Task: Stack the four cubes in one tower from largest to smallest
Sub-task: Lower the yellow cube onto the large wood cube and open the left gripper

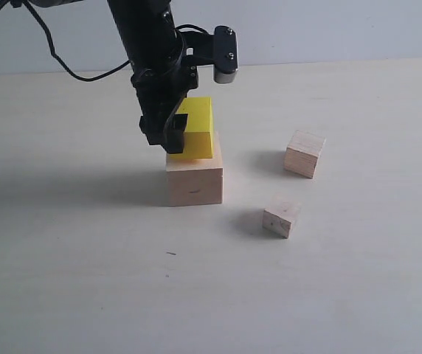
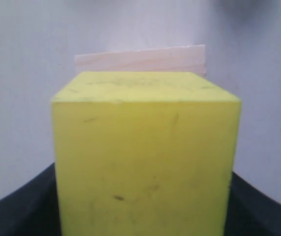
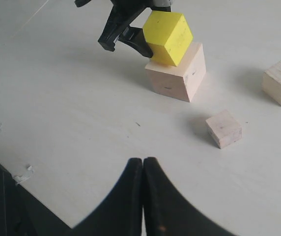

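Yellow cube [image 1: 198, 127], smooth, bright and scuffed with faint dark marks, sits on the large pale wood cube [image 1: 194, 178], set toward its far side. The left end effector [image 1: 181, 134] is clamped on the yellow cube; one black finger shows against its side, the other is hidden behind it. Up close the yellow block fills the left wrist view, leaving only a strip of the wood cube. Two smaller bare-wood cubes lie apart on the matte pale table [image 1: 85, 280]: the medium one [image 1: 304, 153] farther back, the smallest [image 1: 280, 219] nearer. The right end effector [image 3: 143, 169] has its curved black fingers pressed together above bare table.
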